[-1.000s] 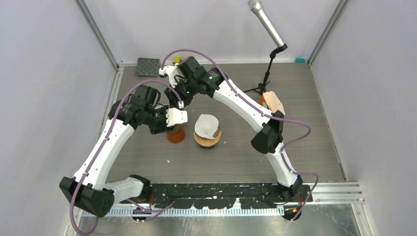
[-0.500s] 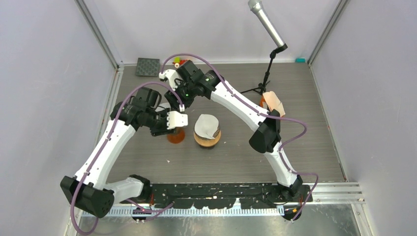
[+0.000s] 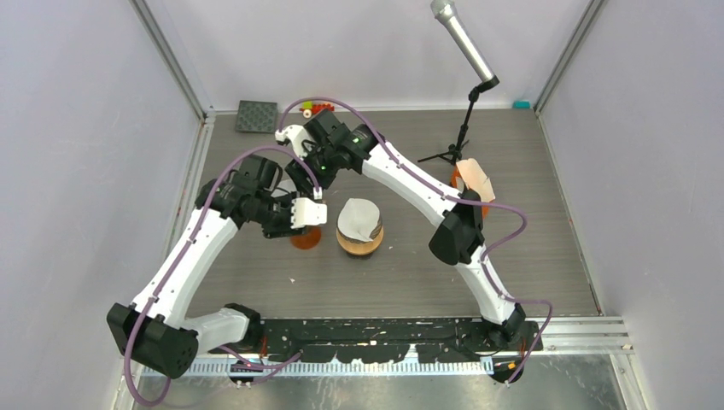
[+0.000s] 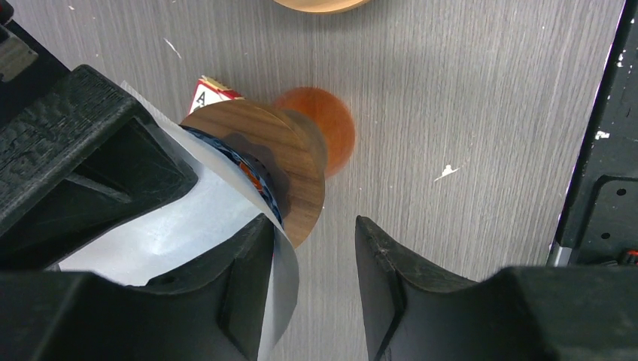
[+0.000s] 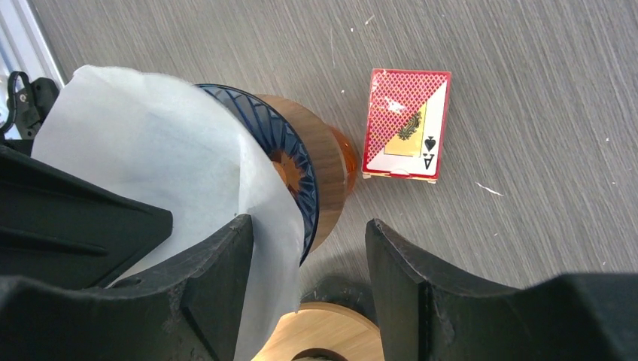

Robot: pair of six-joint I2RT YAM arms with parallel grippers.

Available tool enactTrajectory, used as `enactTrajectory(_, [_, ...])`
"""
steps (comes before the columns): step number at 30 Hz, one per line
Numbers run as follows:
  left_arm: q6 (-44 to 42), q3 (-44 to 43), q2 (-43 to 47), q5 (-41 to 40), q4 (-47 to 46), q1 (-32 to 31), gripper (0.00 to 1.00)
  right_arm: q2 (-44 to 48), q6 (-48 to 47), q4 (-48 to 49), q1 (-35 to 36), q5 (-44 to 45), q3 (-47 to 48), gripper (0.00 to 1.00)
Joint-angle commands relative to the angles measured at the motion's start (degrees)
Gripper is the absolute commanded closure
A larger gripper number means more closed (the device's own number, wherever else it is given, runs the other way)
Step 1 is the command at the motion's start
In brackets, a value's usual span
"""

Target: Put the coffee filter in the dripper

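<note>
The dripper [image 5: 312, 162] is a blue ribbed cone with a wooden collar on an orange glass base [image 4: 327, 128]. It stands left of centre on the table [image 3: 305, 238]. A white paper coffee filter [image 5: 143, 143] sits in its cone and sticks out above the rim; it also shows in the left wrist view [image 4: 188, 233]. My left gripper [image 4: 310, 226] is open, its left finger against the filter's edge. My right gripper [image 5: 308, 226] is open, its left finger against the filter. From above, both grippers [image 3: 309, 201] hide the filter.
A wooden holder with a stack of white filters [image 3: 359, 224] stands just right of the dripper. A playing card [image 5: 406, 124] lies behind it. A microphone stand [image 3: 465, 128], an orange object with paper [image 3: 475, 179], a black pad [image 3: 256, 115] and small toys [image 3: 316, 108] are further back.
My left gripper has come slightly lower over the dripper and covers more of it. My right wrist has come a little lower. The dripper has not moved.
</note>
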State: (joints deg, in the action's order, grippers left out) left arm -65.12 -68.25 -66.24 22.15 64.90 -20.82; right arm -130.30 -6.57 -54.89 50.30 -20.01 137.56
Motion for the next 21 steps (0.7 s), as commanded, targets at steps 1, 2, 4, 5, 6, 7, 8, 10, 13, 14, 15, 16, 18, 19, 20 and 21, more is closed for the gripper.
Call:
enactTrajectory(1, [-1.54,0.78,0.16,0.97,-1.54,0.34,0.55,-0.54,-0.64,1.37,0.32,-0.06,0.84,0.38])
enactTrajectory(2, [-1.58,1.04,0.15,0.92,-1.54,0.34,0.55,-0.59,-0.64,1.37,0.32,-0.03,0.87,0.38])
enactTrajectory(4, [-1.75,1.37,0.12,0.95,-1.59,0.34,0.55,-0.78,-0.72,1.37,0.33,-0.03,0.79,0.38])
enactTrajectory(5, [-1.84,1.51,0.22,0.91,-1.67,0.33,0.55,-0.78,-0.80,1.31,0.32,-0.02,0.77,0.38])
enactTrajectory(6, [-1.97,1.68,0.22,0.85,-1.77,0.32,0.55,-0.86,-0.90,1.23,0.32,0.05,0.78,0.39])
enactTrajectory(7, [-2.01,1.74,0.19,0.78,-1.86,0.34,0.55,-0.88,-0.95,1.20,0.32,0.06,0.74,0.38])
enactTrajectory(8, [-2.02,1.85,0.15,0.72,-1.88,0.34,0.55,-0.90,-1.05,1.16,0.32,0.06,0.66,0.38])
enactTrajectory(10, [-2.24,1.97,0.07,0.60,-1.89,0.34,0.55,-0.91,-1.16,1.10,0.31,0.19,0.48,0.38])
enactTrajectory(13, [-2.41,1.95,-0.24,0.44,-1.80,0.34,0.55,-1.07,-1.34,0.86,0.32,0.49,0.43,0.38])
enactTrajectory(14, [-2.38,1.98,-0.29,0.44,-1.80,0.34,0.55,-1.16,-1.42,0.62,0.31,0.57,0.57,0.38])
enactTrajectory(15, [-2.33,1.89,-0.31,0.44,-1.80,0.34,0.55,-1.15,-1.51,0.47,0.32,0.65,0.79,0.38])
enactTrajectory(16, [-2.33,1.84,-0.31,0.48,-1.80,0.34,0.55,-0.97,-1.45,0.30,0.37,0.61,0.98,0.38])
enactTrajectory(18, [-2.07,1.51,-0.16,0.56,-2.03,0.34,0.55,-0.41,-1.24,0.40,0.32,0.50,1.40,0.37])
enactTrajectory(19, [-1.82,1.27,-0.08,0.54,-2.12,0.34,0.55,-0.07,-1.07,0.40,0.32,0.50,1.63,0.36])
enactTrajectory(20, [-1.56,0.89,-0.04,0.56,-2.15,0.34,0.55,0.24,-0.88,0.34,0.32,0.54,2.00,0.36])
enactTrajectory(21, [-1.30,0.58,0.12,0.67,-2.13,0.34,0.54,0.55,-0.76,0.39,0.28,0.62,2.25,0.35])
